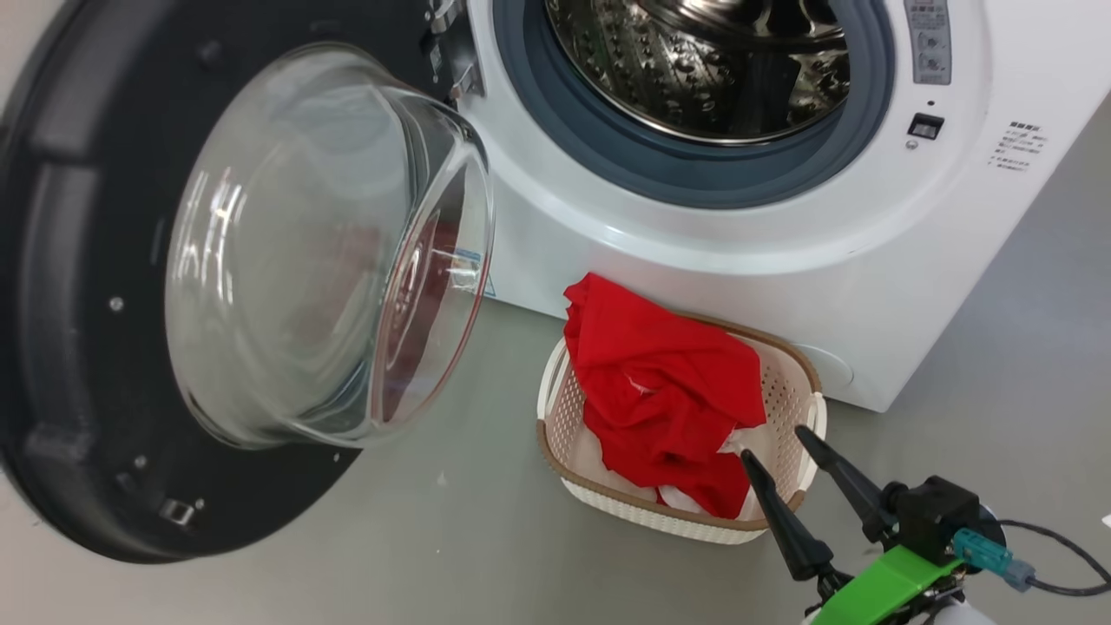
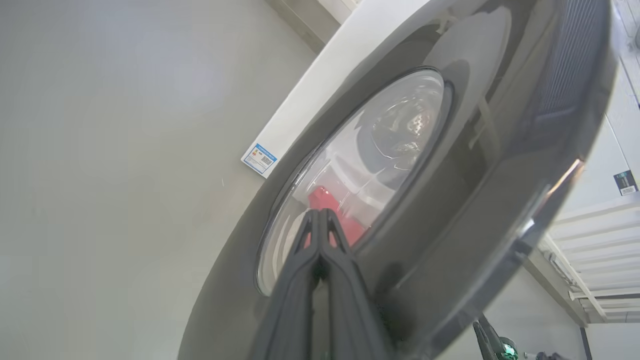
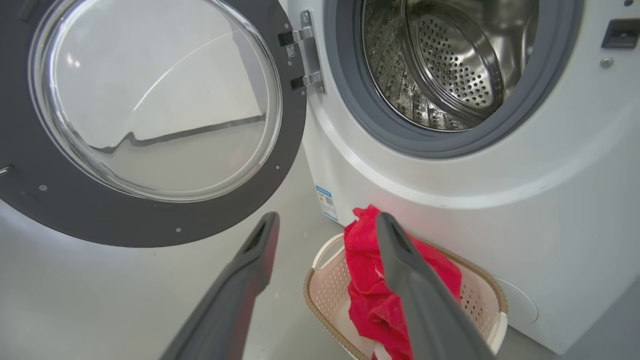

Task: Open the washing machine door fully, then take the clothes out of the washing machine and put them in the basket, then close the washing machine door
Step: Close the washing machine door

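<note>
Red clothes (image 1: 668, 382) with white parts lie crumpled in the basket (image 1: 642, 514); right gripper (image 1: 772, 442) gapes empty, left gripper (image 2: 320, 215) pinched closed.

The washing machine (image 1: 781, 295) is showing white, its rubber ring (image 1: 694, 178) grey, its steel drum (image 1: 694, 78) dotted with perforations. The washing machine door (image 1: 69, 391) is gleaming glossy black around clear glass. The clothes (image 1: 668, 373) are glowing bright red with white patches. The basket (image 1: 642, 512) is showing cream-white perforated walls under a brown woven-look rim. The right gripper (image 1: 772, 441) is showing dark fingers (image 1: 781, 521) on a green mount (image 1: 885, 582).
</note>
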You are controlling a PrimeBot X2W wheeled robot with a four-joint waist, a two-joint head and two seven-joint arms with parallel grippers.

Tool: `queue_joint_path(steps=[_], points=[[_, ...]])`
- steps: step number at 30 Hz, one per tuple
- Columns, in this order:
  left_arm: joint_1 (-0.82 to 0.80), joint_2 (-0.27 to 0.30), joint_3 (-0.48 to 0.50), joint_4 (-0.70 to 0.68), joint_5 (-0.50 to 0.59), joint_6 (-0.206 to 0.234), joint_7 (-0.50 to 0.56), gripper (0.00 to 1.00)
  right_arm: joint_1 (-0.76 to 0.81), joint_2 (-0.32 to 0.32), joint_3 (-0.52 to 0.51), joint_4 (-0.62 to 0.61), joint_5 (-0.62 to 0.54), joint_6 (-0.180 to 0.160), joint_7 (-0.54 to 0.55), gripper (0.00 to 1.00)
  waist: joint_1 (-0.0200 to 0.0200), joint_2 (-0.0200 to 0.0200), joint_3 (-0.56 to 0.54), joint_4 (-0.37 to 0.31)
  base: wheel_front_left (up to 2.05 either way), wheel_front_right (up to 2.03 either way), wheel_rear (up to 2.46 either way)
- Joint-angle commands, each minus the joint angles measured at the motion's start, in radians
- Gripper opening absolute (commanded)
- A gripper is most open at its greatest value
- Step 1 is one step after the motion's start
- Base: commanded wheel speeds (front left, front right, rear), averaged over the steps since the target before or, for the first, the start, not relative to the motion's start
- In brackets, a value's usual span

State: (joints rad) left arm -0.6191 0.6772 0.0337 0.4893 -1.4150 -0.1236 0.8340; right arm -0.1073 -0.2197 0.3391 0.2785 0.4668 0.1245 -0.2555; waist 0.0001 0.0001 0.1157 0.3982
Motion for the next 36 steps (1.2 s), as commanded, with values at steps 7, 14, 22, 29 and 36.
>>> queue_joint_path(steps=[7,14,22,29,36], points=[[0.052,0.069,0.006,-0.216,-0.084,-0.007,0.063,0.0,0.027,0.001,-0.003,-0.026,0.002,0.006,-0.006,1.0,-0.0001,-0.0001,-0.029,-0.026,0.0,0.0,0.0],[0.095,0.036,-0.046,-0.376,-0.098,-0.007,0.057,0.0,0.036,0.007,-0.022,-0.029,-0.001,0.006,-0.006,1.0,-0.0001,-0.0001,-0.041,-0.058,0.0,0.0,0.0],[0.094,-0.021,-0.112,-0.506,-0.101,-0.007,0.019,0.0,0.044,0.008,-0.042,-0.034,-0.005,0.006,-0.006,1.0,-0.0001,-0.0001,-0.053,-0.123,0.0,0.0,0.0],[0.051,-0.091,-0.205,-0.547,-0.021,-0.007,-0.099,0.0,0.051,0.012,-0.067,-0.042,-0.007,0.006,-0.006,1.0,-0.0001,-0.0001,-0.046,-0.198,0.0,0.0,0.0],[-0.025,-0.152,-0.306,-0.494,0.045,-0.007,-0.227,0.0,0.051,0.018,-0.082,-0.048,-0.01,0.006,-0.006,1.0,-0.0001,-0.0001,-0.033,-0.26,0.0,0.0,0.0]])
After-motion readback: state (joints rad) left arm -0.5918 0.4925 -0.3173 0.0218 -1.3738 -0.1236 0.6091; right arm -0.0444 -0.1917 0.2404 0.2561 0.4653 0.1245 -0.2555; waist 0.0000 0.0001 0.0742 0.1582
